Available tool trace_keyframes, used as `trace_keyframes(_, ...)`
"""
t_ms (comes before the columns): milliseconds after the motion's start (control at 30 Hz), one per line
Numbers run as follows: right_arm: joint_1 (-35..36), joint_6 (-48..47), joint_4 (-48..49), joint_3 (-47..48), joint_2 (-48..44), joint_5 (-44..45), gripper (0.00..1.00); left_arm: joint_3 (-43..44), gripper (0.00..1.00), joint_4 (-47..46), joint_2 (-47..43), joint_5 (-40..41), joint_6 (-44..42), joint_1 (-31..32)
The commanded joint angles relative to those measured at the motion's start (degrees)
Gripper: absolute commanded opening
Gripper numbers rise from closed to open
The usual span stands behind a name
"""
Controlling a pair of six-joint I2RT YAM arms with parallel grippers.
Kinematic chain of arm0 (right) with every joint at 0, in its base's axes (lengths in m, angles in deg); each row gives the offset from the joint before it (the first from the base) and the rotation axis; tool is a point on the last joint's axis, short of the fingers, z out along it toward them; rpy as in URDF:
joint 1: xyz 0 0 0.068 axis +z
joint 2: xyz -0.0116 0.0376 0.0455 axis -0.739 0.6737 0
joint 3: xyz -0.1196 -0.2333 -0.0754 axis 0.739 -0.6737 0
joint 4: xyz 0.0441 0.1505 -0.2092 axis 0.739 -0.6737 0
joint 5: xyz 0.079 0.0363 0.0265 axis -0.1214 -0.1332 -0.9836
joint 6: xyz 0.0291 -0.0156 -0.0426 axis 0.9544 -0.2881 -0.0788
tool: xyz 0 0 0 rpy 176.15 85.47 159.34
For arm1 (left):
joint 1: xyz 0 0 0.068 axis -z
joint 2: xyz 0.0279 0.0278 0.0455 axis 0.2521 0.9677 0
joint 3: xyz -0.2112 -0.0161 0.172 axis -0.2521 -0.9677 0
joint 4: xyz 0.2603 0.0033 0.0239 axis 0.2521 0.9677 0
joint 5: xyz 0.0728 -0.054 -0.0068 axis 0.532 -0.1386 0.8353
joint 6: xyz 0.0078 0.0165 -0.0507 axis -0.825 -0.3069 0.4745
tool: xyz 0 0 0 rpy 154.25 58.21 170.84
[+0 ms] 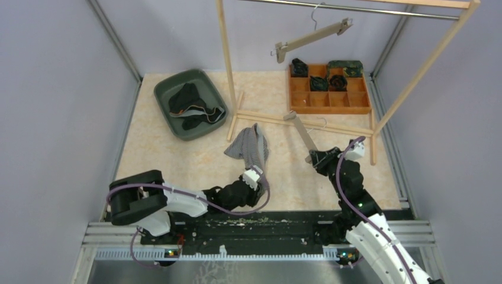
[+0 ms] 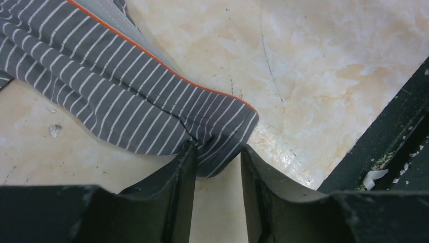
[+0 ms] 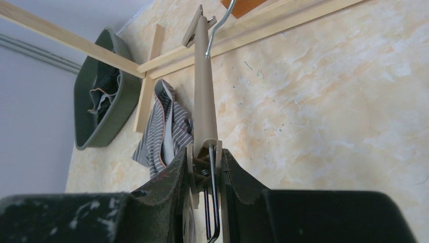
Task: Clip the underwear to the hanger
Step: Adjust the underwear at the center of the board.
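Underwear (image 1: 248, 147), striped grey, rests on the bench (image 1: 177, 160); we see our left tool (image 1: 256, 172) open at its edge, our right tool (image 1: 318, 157) clamped on the hanger (image 1: 302, 133).

A robotics lab cell: plain grey panel walls (image 1: 59, 89) box in a marbled surface (image 1: 177, 160) edged by aluminium rails (image 1: 95, 234).

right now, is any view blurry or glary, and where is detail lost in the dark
Top external: even, soft light, sharp, no glare. Left wrist: underwear stripes crisp, table a little washed out at top right, left gripper dark and soft. Right wrist: hanger sharp, right gripper near black, detail lost.
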Motion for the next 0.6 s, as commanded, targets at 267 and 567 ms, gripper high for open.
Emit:
trace_keyframes(267, -0.4, -0.72, 4.93, 1.5, -0.42, -0.59, 0.0, 6.32, 0.57, 7.69, 4.09, 13.24, -0.2, 5.5)
trace_keyframes(567, -0.46, -0.89, 4.98, 1.45, -0.5, -0.57, 0.0, 14.66, 0.57, 18.26, 11.38, 24.61, -0.82, 11.16)
